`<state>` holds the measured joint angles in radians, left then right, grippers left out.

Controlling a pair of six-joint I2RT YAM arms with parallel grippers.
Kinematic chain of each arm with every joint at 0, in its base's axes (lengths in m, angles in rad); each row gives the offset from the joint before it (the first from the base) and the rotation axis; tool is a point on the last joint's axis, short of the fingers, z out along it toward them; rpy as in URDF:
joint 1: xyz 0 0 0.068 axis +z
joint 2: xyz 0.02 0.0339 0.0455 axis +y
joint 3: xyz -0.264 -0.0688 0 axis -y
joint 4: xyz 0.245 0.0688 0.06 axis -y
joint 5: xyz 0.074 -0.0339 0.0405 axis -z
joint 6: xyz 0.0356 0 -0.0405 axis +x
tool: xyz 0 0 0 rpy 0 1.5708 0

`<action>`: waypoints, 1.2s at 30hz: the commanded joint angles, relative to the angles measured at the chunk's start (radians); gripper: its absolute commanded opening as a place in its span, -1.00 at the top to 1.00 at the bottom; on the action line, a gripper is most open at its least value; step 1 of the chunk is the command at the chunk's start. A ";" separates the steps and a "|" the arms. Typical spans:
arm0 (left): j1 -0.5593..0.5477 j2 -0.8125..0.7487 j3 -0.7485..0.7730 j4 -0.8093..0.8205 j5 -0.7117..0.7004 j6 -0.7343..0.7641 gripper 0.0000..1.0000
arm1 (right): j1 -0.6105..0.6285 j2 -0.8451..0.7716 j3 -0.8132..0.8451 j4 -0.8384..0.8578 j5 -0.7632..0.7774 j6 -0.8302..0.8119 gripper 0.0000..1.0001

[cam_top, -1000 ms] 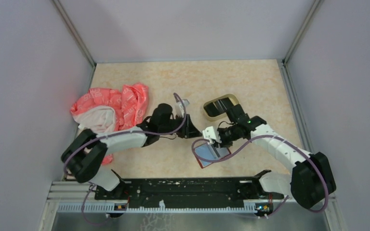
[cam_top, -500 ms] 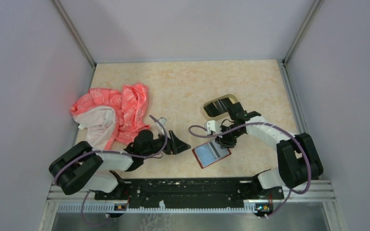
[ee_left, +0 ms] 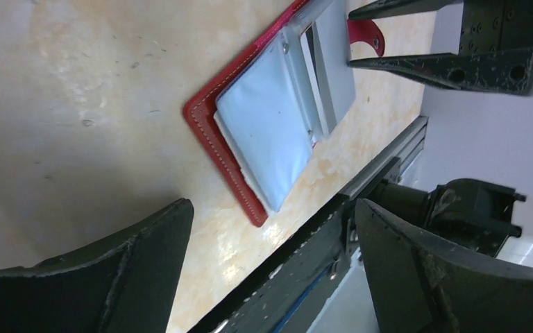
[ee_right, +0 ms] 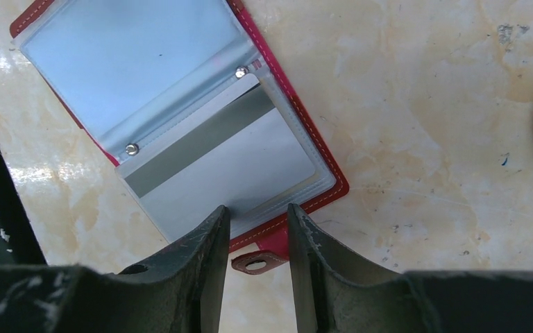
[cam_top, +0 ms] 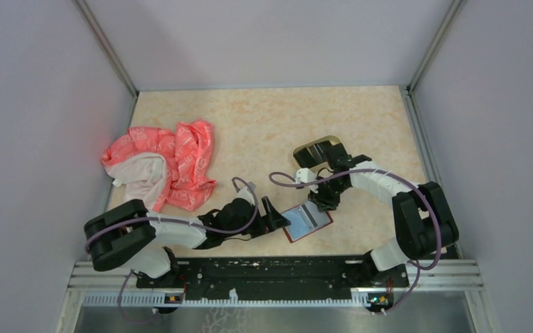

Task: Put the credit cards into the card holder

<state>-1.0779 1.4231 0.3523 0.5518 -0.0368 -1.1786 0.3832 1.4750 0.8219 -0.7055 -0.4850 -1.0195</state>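
We see the red leather-like folding card holder point(cam_top: 307, 223) lying open and flat on the pale marbled table point(cam_top: 264, 125). It sits just ahead of the left gripper point(ee_left: 271, 208) and directly under the tips of the right gripper point(ee_right: 257, 211).

The left gripper's jaws stand wide apart and hold nothing. The right gripper's jaws stand a little apart, straddling the red snap-button tab point(ee_right: 255, 262), with nothing clamped between them that we can see.

We see no card in the light-blue plastic sleeve farther from the right fingertips. A grey card with a darker stripe point(ee_right: 229, 159) sits in the sleeve nearest them.

**What could go wrong**
- The holder looks light, so if the left gripper comes in low, we judge it could shove the red rim and slide the holder out from under the right gripper.
- If the right jaws close on the tab and lift, the holder may fold or tip. The grey card, whose edge lies close to those fingertips, could then slip back out.
- The glossy sleeves look springy and may flip over if brushed.

**What is hidden or unclear**
- We cannot tell whether the right fingers touch the tab or hover above it.
- Any sleeves beneath the top two are hidden.
- The oval tan tray point(cam_top: 317, 151), beyond the right gripper, is partly covered by that arm. It shows something dark inside, but we cannot count cards there.
- The crumpled pink cloth point(cam_top: 166, 163), well off to the left gripper's side, may hide things beneath it.
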 commanded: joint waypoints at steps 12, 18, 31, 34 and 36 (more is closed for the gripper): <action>-0.031 0.283 -0.025 0.482 -0.085 -0.095 -0.67 | -0.009 0.067 0.034 -0.035 0.053 0.004 0.32; -0.030 0.350 -0.056 0.856 -0.062 0.038 -0.65 | -0.010 0.073 0.036 -0.037 0.048 0.006 0.33; -0.012 0.529 0.059 1.126 0.138 0.078 -0.55 | -0.019 0.064 0.039 -0.033 0.034 0.019 0.34; -0.007 0.541 0.088 1.096 0.160 0.084 -0.50 | -0.030 0.047 0.044 -0.031 0.010 0.034 0.34; -0.004 0.541 0.105 1.065 0.170 0.091 -0.44 | -0.048 0.027 0.051 -0.030 -0.019 0.047 0.33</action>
<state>-1.0912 1.9549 0.4175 1.5032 0.0811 -1.1198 0.3645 1.5166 0.8597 -0.7448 -0.4919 -0.9901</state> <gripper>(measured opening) 0.744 0.335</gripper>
